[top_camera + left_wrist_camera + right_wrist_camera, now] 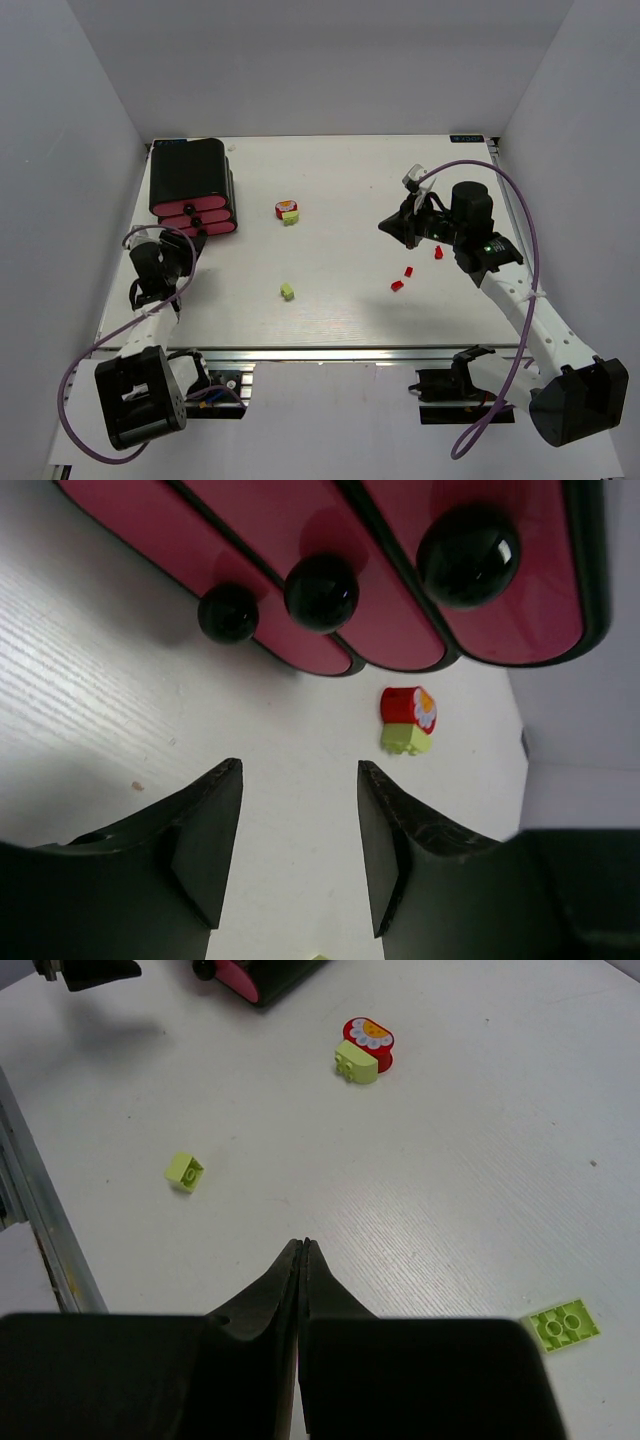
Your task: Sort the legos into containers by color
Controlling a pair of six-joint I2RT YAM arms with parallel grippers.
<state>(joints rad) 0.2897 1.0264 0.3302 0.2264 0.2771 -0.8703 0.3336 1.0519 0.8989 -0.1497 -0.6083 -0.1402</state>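
A white table [340, 180] is enclosed on three sides by plain pale walls [330, 60]; its near edge is bounded by a metal rail [330, 356]

The pink drawers [380, 620] run off the top edge — a lime brick [320, 957] barely shows at the bottom.

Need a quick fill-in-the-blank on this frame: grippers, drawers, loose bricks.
1. The left gripper points at the drawers with its fingers ___.
2. The right gripper has its fingers ___, with nothing visible between them.
3. The black housing holds ___ pink drawers.
4. The red flower piece touches a ___ brick.

Missing words: open; shut; three; lime.
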